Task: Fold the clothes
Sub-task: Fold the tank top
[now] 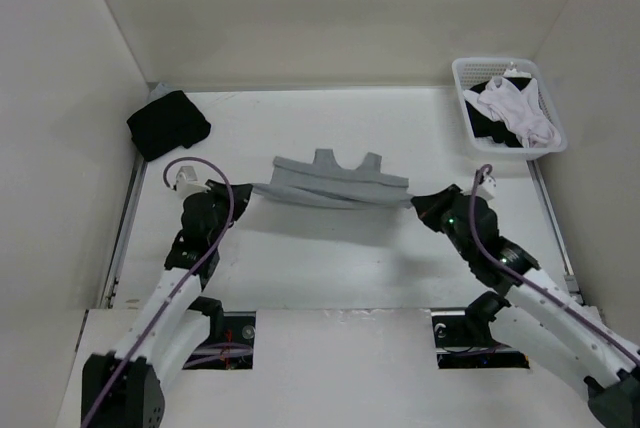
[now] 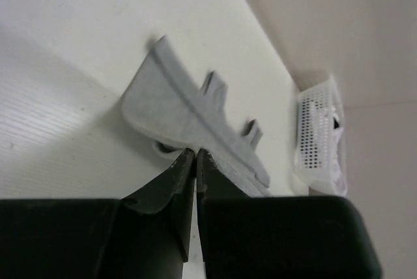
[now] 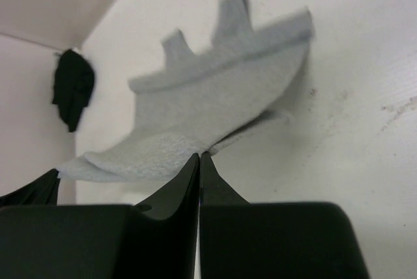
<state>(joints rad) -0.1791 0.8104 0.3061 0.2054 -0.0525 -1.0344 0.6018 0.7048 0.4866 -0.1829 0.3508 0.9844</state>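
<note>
I have the shirt [image 1: 330, 180] strung between my two tools over the middle of the table [image 1: 330, 268]. My left tool [image 1: 250, 192] is pinched tight on its left end and my right tool [image 1: 415, 200] on its right end. In each wrist view the fingers meet with only a thin edge of cloth between them.

The shirt's long axis runs left to right, straight from one tool to the other, so neither arm is nearer; each sits at one end. Its middle seems to hang clear of the table, with a shadow beneath. Two short tabs stick up at its far edge; I cannot tell if they are sleeves or neck.

The cloth is thin, soft heather grey, doubled into a flat band with a ridge along it. I judge that the next move must carry both ends together, or the band will twist.

The black bundle [image 1: 168, 124] lies far left and the basket [image 1: 505, 108] far right, both well apart from it.
</note>
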